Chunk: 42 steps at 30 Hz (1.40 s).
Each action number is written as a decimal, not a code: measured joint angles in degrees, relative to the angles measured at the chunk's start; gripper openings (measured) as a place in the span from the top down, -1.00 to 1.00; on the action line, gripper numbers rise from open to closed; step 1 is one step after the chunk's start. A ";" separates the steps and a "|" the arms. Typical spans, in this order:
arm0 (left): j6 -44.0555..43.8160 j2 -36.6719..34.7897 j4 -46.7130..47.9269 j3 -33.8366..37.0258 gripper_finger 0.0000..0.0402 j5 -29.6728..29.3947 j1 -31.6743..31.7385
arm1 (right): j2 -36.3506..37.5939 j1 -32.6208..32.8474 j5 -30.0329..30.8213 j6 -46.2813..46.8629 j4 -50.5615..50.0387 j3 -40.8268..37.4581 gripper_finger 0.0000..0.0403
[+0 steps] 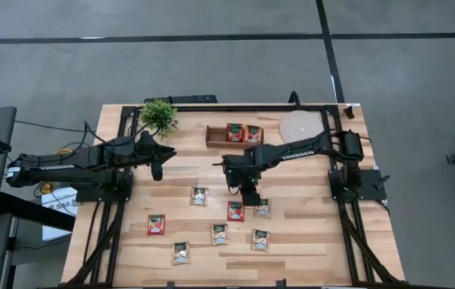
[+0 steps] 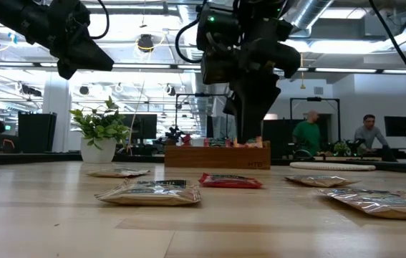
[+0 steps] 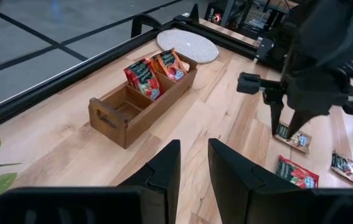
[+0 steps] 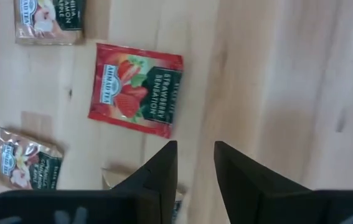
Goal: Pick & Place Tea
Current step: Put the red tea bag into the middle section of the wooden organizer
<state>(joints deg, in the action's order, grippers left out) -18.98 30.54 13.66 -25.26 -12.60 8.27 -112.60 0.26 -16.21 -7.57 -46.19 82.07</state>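
Several tea sachets lie flat on the wooden table (image 1: 307, 241), among them a red one (image 1: 236, 211) (image 4: 136, 90) and pale ones (image 1: 200, 196) (image 1: 262, 209). Two more sachets (image 1: 243, 133) (image 3: 154, 71) stand in the brown tray (image 1: 215, 136) (image 3: 120, 115). My right gripper (image 1: 247, 191) (image 4: 195, 165) hovers open above the table's middle, pointing down, just far of the red sachet and touching nothing. My left gripper (image 1: 156, 167) (image 3: 193, 168) waits open in the air over the table's left part, left of the tray.
A potted plant (image 1: 159, 115) stands at the far left corner and a round pale disc (image 1: 301, 126) lies right of the tray. More sachets (image 1: 156, 225) (image 1: 220, 234) (image 1: 260, 239) (image 1: 181, 253) are scattered toward the near edge. People show in the room behind.
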 joint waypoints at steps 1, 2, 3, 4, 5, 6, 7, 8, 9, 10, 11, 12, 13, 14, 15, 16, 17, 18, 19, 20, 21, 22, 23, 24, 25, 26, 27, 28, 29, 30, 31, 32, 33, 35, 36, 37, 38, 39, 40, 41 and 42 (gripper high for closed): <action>0.00 -0.02 -0.01 0.00 0.63 0.00 0.00 | 0.00 0.42 0.03 0.40 0.27 -0.20 0.52; 0.00 0.00 -0.01 0.00 0.63 0.00 0.00 | 0.00 0.87 0.25 0.78 0.46 -0.38 0.52; 0.02 0.00 0.00 0.00 0.63 0.00 0.00 | 0.00 1.35 0.84 1.12 0.75 -0.55 0.52; 0.02 -0.02 -0.01 0.00 0.63 0.00 0.00 | 0.00 1.85 1.84 1.39 1.17 -0.74 0.52; 0.02 -0.02 -0.01 0.00 0.63 0.00 0.00 | 0.00 2.34 2.84 1.57 1.54 -0.90 0.52; 0.02 -0.02 0.01 0.00 0.63 0.00 0.00 | 0.00 2.82 3.62 1.57 1.88 -0.95 0.52; 0.02 -0.02 -0.01 0.00 0.63 0.01 0.00 | -0.02 3.31 4.19 1.60 2.25 -0.95 0.52; 0.02 -0.02 -0.01 0.00 0.63 0.00 0.00 | -0.01 3.76 4.56 1.60 2.74 -0.95 0.52; 0.02 -0.02 -0.01 0.00 0.63 0.02 0.00 | -0.02 4.16 4.57 1.61 3.16 -0.95 0.52; 0.02 -0.02 -0.01 0.00 0.63 0.02 0.00 | -0.01 4.59 4.62 1.62 3.57 -0.95 0.52; 0.02 -0.02 -0.01 0.00 0.63 0.02 0.00 | -0.15 4.94 4.70 1.70 4.28 -0.95 0.52; 0.02 -0.02 -0.01 0.00 0.63 0.03 0.00 | -0.32 5.26 5.24 2.13 5.06 -0.92 0.52; 0.02 -0.02 -0.01 0.00 0.63 0.04 0.00 | -0.67 5.52 5.99 2.77 5.56 -0.92 0.52; 0.02 -0.02 -0.01 0.00 0.63 0.04 0.00 | -1.02 5.73 6.15 3.10 5.79 -0.92 0.52; 0.02 -0.02 -0.03 0.00 0.63 0.05 0.00 | -1.22 5.84 6.19 3.44 5.82 -0.96 0.52; 0.00 -0.02 -0.01 0.00 0.63 0.07 0.00 | -1.22 5.87 6.31 3.89 5.77 -0.99 0.52; 0.00 -0.01 -0.03 0.00 0.63 0.07 0.00 | -1.40 5.85 6.30 4.34 6.07 -0.96 0.52; 0.00 -0.02 -0.02 0.00 0.63 0.07 0.00 | -2.13 5.84 6.28 4.78 6.91 -0.78 0.52; 0.00 0.00 -0.03 0.00 0.63 0.07 0.00 | -2.81 5.80 6.31 5.44 7.68 -0.73 0.52; 0.00 -0.01 -0.03 0.00 0.63 0.07 0.00 | -3.21 5.80 6.65 6.01 6.86 -1.02 0.52; -0.02 0.00 -0.03 0.00 0.63 0.07 0.00 | -3.28 5.77 6.65 6.14 5.66 -1.20 0.52; -0.03 0.06 -0.05 0.00 0.63 0.07 0.00 | -3.55 5.72 6.51 6.17 6.75 -1.08 0.52; -0.04 0.11 -0.05 0.00 0.63 0.09 0.00 | -4.09 5.72 6.34 6.44 8.12 -0.69 0.52; -0.05 0.11 -0.08 0.00 0.63 0.13 0.00 | -4.54 5.74 6.30 6.85 8.32 -0.64 0.52; -0.09 0.09 -0.19 0.00 0.63 0.13 0.00 | -4.90 5.77 6.22 7.29 7.12 -0.93 0.52; -0.13 0.11 -0.25 0.00 0.63 0.12 0.00 | -5.15 5.88 6.09 7.58 6.36 -1.14 0.52; -0.13 0.15 -0.16 0.00 0.63 0.13 0.00 | -5.25 5.97 6.16 7.61 6.88 -1.14 0.52; -0.13 0.16 -0.12 0.00 0.63 0.13 0.00 | -5.40 6.06 6.50 7.61 7.54 -0.99 0.52; -0.14 0.16 -0.19 0.00 0.63 0.13 0.00 | -5.71 6.11 6.87 7.63 8.27 -0.79 0.52; -0.14 0.16 -0.27 0.00 0.63 0.13 0.00 | -6.04 6.11 7.06 7.61 8.41 -0.81 0.52; -0.13 0.16 -0.26 0.00 0.63 0.13 0.00 | -6.26 6.11 7.14 7.57 7.67 -1.03 0.52; -0.15 0.16 -0.28 0.00 0.63 0.11 0.00 | -6.34 6.09 7.13 7.67 7.78 -0.96 0.52; -0.15 0.16 -0.32 0.00 0.63 0.11 -0.02 | -6.60 6.09 7.18 7.69 8.09 -0.86 0.52; -0.13 0.16 -0.27 0.00 0.63 0.13 -0.02 | -6.94 6.10 7.16 7.79 8.04 -0.77 0.52; -0.13 0.16 -0.29 0.00 0.63 0.11 -0.02 | -6.98 6.16 7.26 7.70 7.94 -0.83 0.52; -0.15 0.16 -0.25 0.00 0.63 0.11 -0.02 | -7.26 6.22 7.24 7.72 8.07 -0.79 0.52; -0.13 0.16 -0.14 0.00 0.63 0.11 -0.02 | -7.34 6.24 7.31 7.76 8.06 -0.73 0.52; -0.13 0.16 -0.14 0.00 0.63 0.11 -0.02 | -7.34 6.26 7.35 7.73 8.02 -0.73 0.52; -0.15 0.16 -0.14 0.00 0.63 0.11 -0.02 | -7.37 6.26 7.36 7.79 7.99 -0.74 0.52; -0.13 0.16 -0.12 0.00 0.63 0.11 -0.02 | -7.39 6.26 7.37 7.98 7.94 -0.74 0.53; -0.13 0.16 -0.12 0.00 0.63 0.11 -0.02 | -7.41 6.26 7.38 8.06 7.93 -0.75 0.55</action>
<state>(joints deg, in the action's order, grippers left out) -19.11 30.70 13.54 -25.26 -12.49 8.25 -120.01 6.52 -8.83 0.49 -38.26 81.32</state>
